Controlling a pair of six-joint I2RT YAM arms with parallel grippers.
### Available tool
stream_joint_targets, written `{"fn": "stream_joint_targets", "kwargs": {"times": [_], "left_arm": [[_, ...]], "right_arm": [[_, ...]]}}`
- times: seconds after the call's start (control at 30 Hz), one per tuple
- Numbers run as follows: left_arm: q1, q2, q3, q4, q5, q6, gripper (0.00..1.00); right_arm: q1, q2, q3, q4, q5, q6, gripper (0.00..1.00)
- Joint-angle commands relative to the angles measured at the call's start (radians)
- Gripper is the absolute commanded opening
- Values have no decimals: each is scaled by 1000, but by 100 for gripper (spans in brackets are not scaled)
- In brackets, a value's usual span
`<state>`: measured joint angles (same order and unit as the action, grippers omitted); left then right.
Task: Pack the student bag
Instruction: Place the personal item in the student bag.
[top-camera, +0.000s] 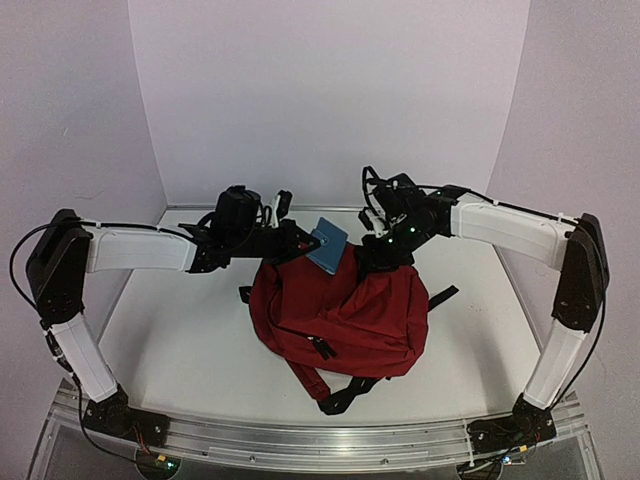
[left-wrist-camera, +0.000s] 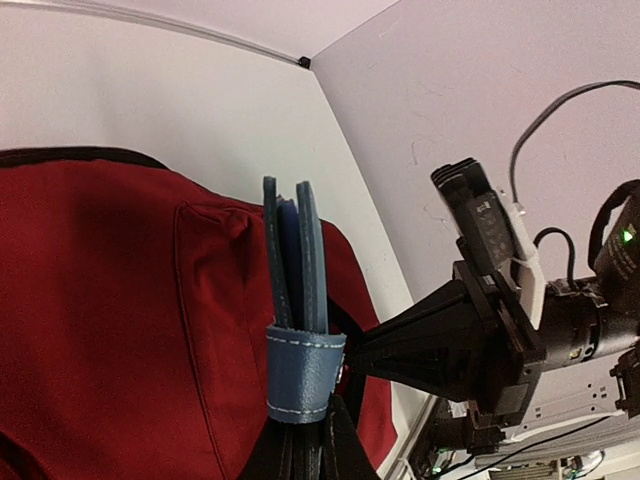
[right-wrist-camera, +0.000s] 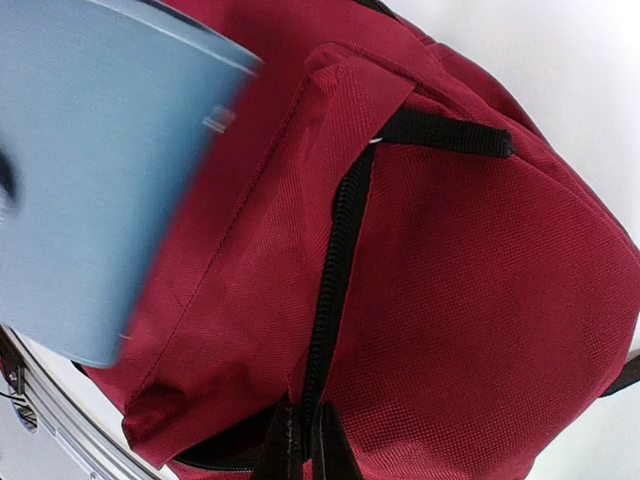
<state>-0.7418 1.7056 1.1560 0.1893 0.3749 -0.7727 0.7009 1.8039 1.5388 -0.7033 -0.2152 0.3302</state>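
Note:
The dark red student bag (top-camera: 345, 315) lies in the middle of the table, black straps trailing to the front. My left gripper (top-camera: 300, 243) is shut on a blue notebook (top-camera: 325, 244) with a stitched blue band (left-wrist-camera: 300, 372), held edge-on over the bag's top rim (left-wrist-camera: 120, 300). My right gripper (top-camera: 383, 243) is shut on the bag's fabric at the black zip edge (right-wrist-camera: 335, 290) and holds the top of the bag up. The notebook shows blurred at the left of the right wrist view (right-wrist-camera: 90, 180). The bag's inside is hidden.
White walls enclose the table on three sides. A black strap (top-camera: 440, 296) sticks out at the bag's right, and more straps (top-camera: 345, 392) lie near the front rail (top-camera: 320, 440). My right arm's wrist (left-wrist-camera: 480, 330) is close beside the notebook.

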Motion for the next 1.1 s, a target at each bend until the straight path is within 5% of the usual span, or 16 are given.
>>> {"fn": "stream_joint_targets", "kwargs": {"times": [0.0, 0.5, 0.73, 0.93, 1.07], "left_arm": [[-37, 60, -10, 206, 57, -95, 0], [-130, 133, -71, 269, 115, -162, 0], [-141, 231, 13, 363, 140, -233, 0], [-169, 345, 175, 289, 170, -214, 0], [-183, 316, 172, 203, 148, -152, 20]], "right_arm": [[-10, -69, 2, 5, -3, -5, 0], [-30, -67, 82, 13, -3, 6, 0], [-29, -63, 62, 24, -98, 25, 0], [-29, -67, 49, 29, -113, 28, 0], [-29, -78, 35, 29, -102, 22, 0]]}}
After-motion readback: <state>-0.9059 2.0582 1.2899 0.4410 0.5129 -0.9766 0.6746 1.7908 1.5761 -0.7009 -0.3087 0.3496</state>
